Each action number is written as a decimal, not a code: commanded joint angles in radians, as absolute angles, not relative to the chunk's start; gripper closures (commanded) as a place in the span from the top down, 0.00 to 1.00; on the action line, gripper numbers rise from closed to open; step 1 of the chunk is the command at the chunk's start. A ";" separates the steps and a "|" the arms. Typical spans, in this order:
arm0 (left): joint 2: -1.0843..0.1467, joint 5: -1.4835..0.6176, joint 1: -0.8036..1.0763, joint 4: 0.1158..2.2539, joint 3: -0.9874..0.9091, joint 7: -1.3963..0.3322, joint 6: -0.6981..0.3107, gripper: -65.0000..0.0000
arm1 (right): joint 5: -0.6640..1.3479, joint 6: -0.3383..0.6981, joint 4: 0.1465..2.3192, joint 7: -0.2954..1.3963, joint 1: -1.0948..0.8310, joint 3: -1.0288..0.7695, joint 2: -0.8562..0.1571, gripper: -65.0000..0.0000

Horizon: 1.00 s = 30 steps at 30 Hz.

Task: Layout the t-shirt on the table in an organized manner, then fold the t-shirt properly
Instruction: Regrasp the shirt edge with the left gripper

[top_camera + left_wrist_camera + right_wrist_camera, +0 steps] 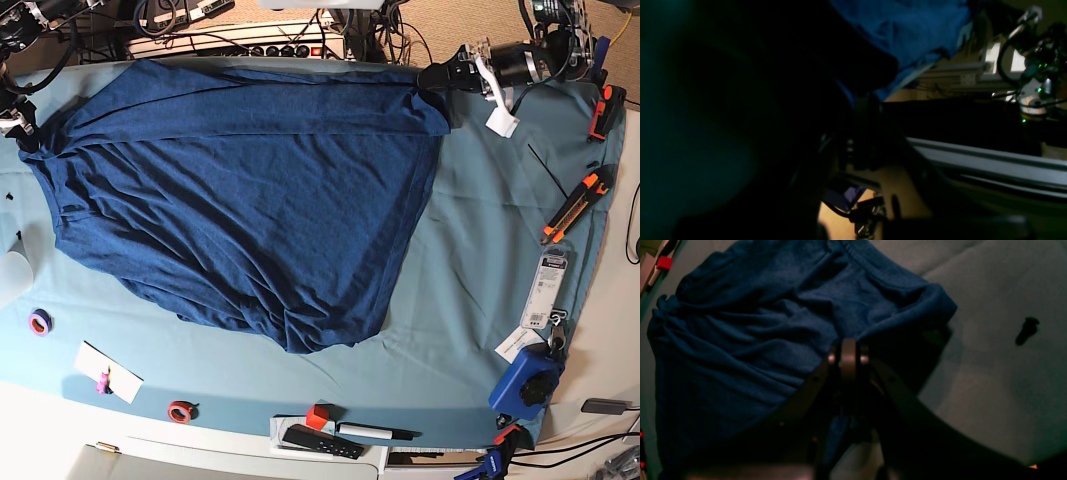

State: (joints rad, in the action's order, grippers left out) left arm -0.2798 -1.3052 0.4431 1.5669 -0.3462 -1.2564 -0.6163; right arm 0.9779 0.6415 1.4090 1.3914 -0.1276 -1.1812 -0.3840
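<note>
At the table's far edge, both grippers are closed on cloth. The left gripper (432, 80), at the far right corner of the t-shirt (240, 190), has its jaws pinched shut on a bunched fold of fabric; its own wrist view is too dark to show the jaws. The right gripper (848, 351), at the far left, is likewise clamped on a gathered edge, with folds radiating from the pinch. Between them the navy garment is spread wide across the table (470, 260), its far edge drawn fairly straight, its near edge sagging to a rumpled point.

The likeliest trouble is slippage: each pinch seems to hold only a small bunch of soft knit, and an uneven pull could free one corner or drag the shirt askew toward the far edge. The heathered jersey looks limp and prone to creasing; the teal table covering is smooth. Utility knives (575, 205), tape rolls (40, 322) and markers (375, 432) lie around the edges, clear of the shirt.
</note>
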 commanded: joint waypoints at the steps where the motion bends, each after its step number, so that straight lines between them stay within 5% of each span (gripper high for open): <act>1: -0.291 -1.308 0.445 1.576 -0.364 -1.254 -0.629 0.00 | 1.002 0.647 1.427 1.380 -0.125 -1.184 -0.413 0.00; 11: -0.294 -1.484 0.447 1.576 -0.415 -1.344 -0.698 0.00 | 1.007 0.648 1.427 1.395 -0.125 -1.184 -0.413 0.00; 30: -0.297 -1.484 0.455 1.686 -0.416 -1.396 -0.698 0.00 | 1.098 0.647 1.427 1.396 -0.199 -1.206 -0.480 0.00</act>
